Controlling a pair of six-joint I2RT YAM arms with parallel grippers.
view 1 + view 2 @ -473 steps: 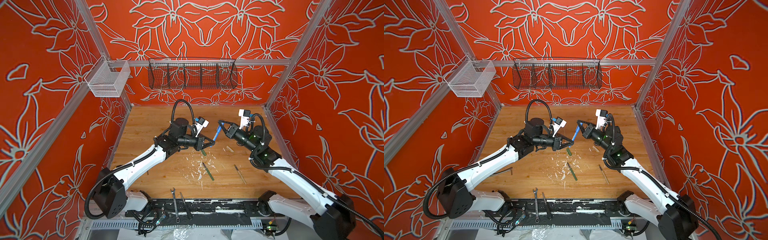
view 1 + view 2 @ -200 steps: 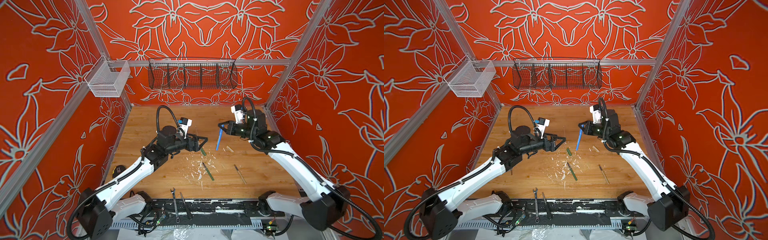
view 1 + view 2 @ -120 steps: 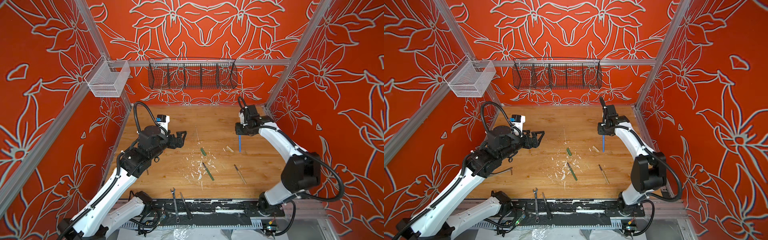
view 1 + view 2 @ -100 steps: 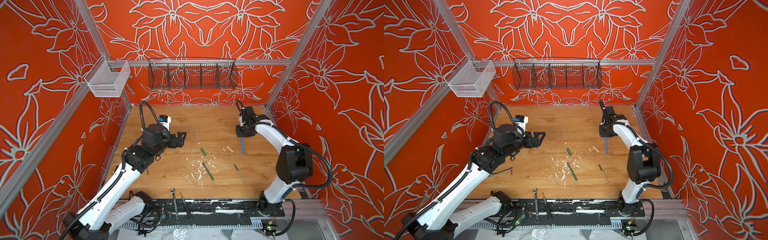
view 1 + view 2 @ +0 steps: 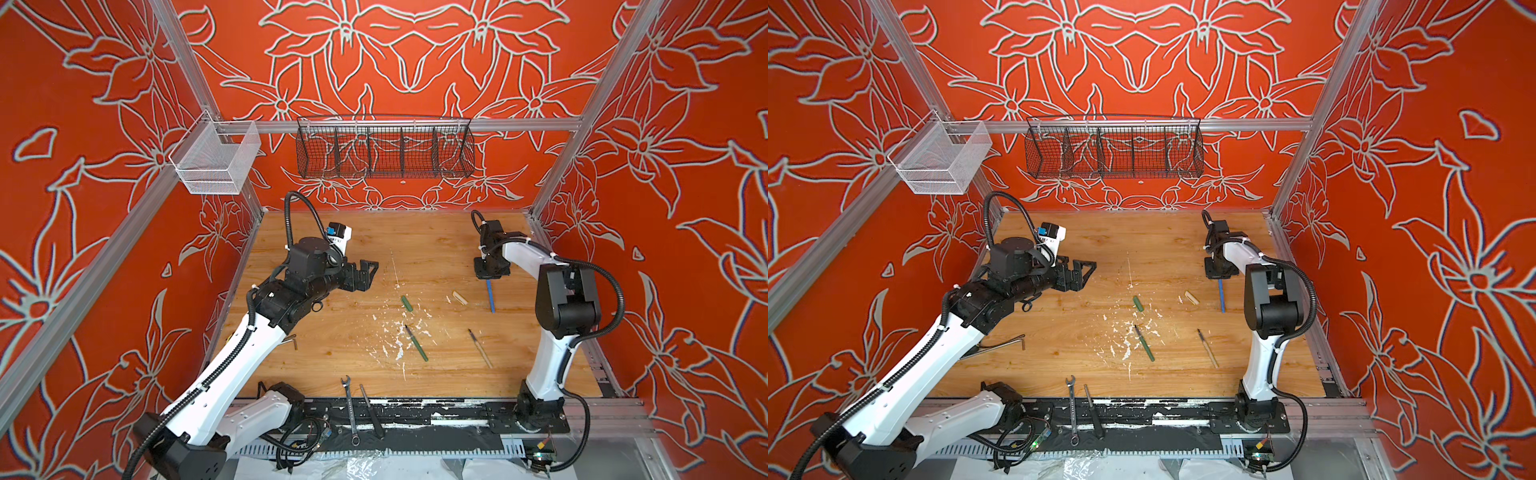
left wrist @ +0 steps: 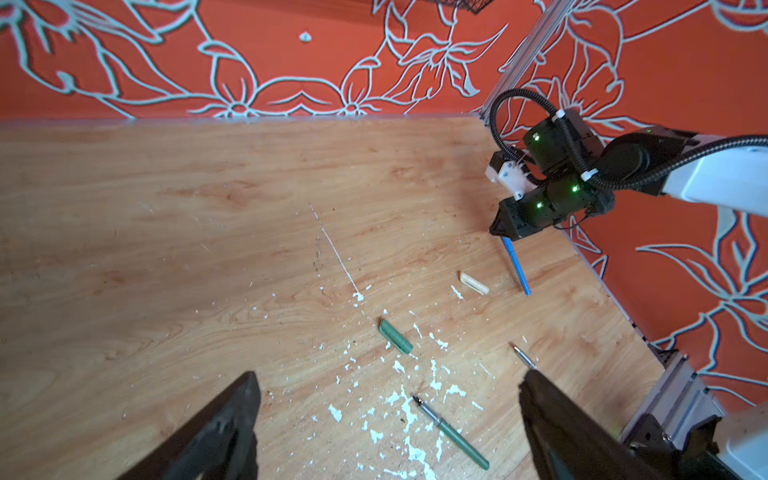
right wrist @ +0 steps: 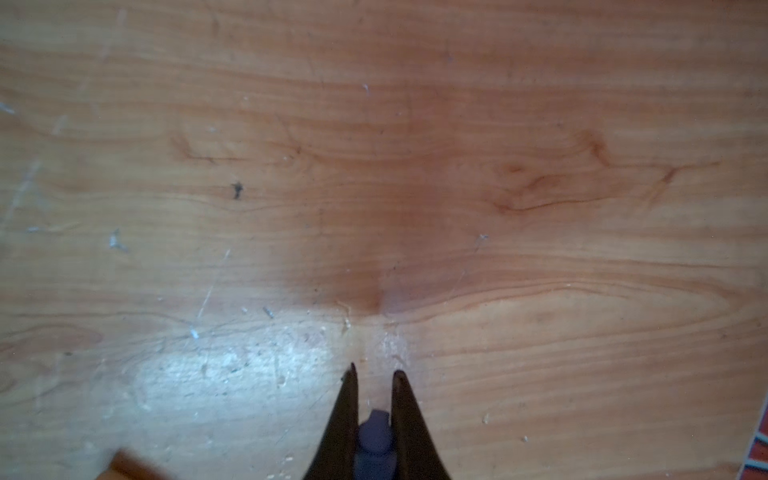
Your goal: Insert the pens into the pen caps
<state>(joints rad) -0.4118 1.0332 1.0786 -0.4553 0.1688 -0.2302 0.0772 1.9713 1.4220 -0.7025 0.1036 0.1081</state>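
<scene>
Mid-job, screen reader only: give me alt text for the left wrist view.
The open left gripper frames a wooden table, and beyond it the right gripper is shut on a blue pen slanting down toward the wood. Loose on the table lie a tan cap, a green cap and a green pen among white flecks.

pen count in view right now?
3. Blue pen gripped in the right claw; green pen mid-table among white flecks; tan pen right of it. None appears fully hidden.
</scene>
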